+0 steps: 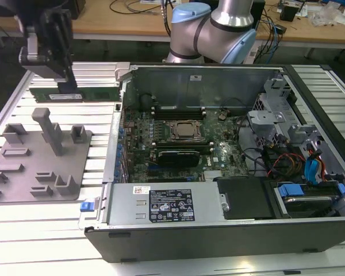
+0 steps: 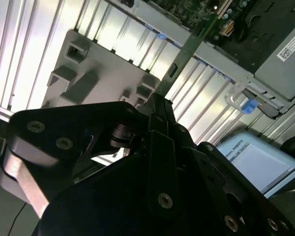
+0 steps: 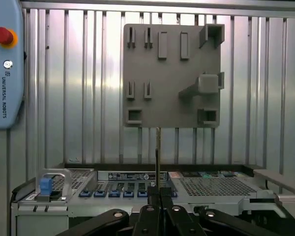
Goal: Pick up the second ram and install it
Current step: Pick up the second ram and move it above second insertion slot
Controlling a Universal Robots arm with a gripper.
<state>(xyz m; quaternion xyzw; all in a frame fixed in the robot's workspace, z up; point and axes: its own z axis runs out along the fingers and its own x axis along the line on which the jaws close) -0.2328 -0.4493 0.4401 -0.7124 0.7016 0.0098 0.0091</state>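
The second ram is a long green stick with a white label. It hangs level and edge-down above the ribbed table, beyond the grey fixture plate, with my gripper shut on its left part. It sits just left of the open computer case in the exterior view. In both wrist views the ram appears edge-on, jutting out from between the black fingers; the thin green edge points toward the case. Inside the case, the silver processor lies between black memory slots.
The case wall stands between the ram and the motherboard. A grey power supply box lies along the case's near side, and cables and a drive bay crowd the exterior view's right. A pendant with a red button lies on the table.
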